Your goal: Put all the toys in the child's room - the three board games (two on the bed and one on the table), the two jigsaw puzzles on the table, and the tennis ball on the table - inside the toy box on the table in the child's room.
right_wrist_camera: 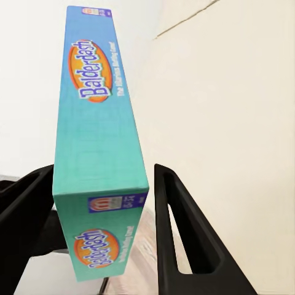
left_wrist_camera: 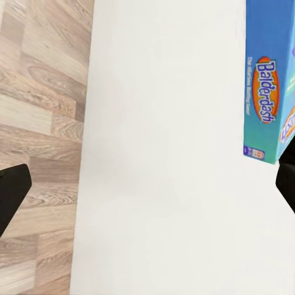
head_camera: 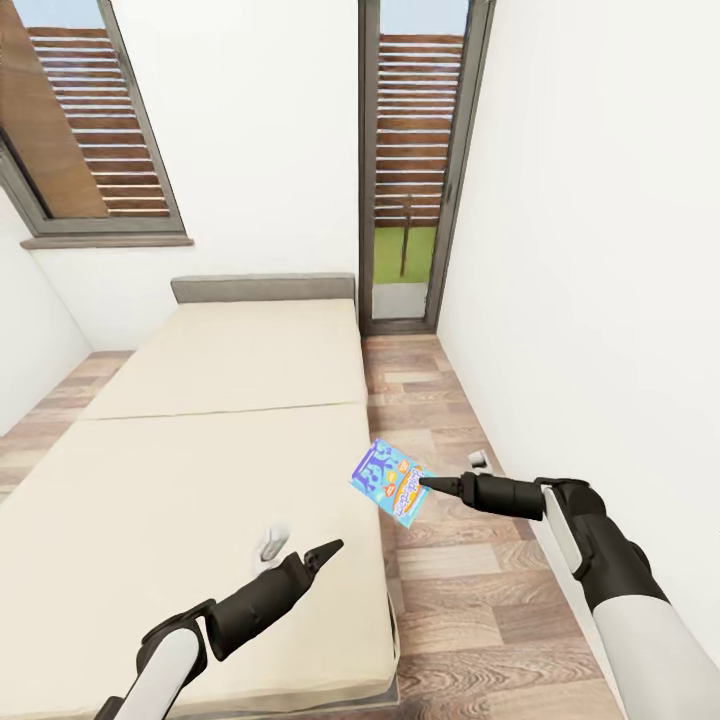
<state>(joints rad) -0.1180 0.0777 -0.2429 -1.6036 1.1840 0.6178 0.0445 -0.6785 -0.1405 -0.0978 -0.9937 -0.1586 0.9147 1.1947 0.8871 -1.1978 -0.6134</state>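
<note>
A small blue board game [head_camera: 392, 482] lettered Balderdash hangs tilted in the air over the wooden floor, just off the bed's right edge. My right gripper [head_camera: 425, 483] is shut on it, pinching its near edge. In the right wrist view the blue box [right_wrist_camera: 101, 123] sits between the two black fingers [right_wrist_camera: 178, 227]. The bed [head_camera: 230, 440] has a beige mattress and a grey headboard, and its top is bare. My left gripper [head_camera: 325, 552] hovers open over the bed's near right corner. In the left wrist view the blue box [left_wrist_camera: 267, 80] shows ahead. The toy box and the table are out of view.
A white wall [head_camera: 600, 300] runs close along the right, leaving a narrow strip of wooden floor [head_camera: 440, 560] between it and the bed. A glass door [head_camera: 415, 160] stands at the far end of that strip. A window [head_camera: 90, 120] is behind the bed.
</note>
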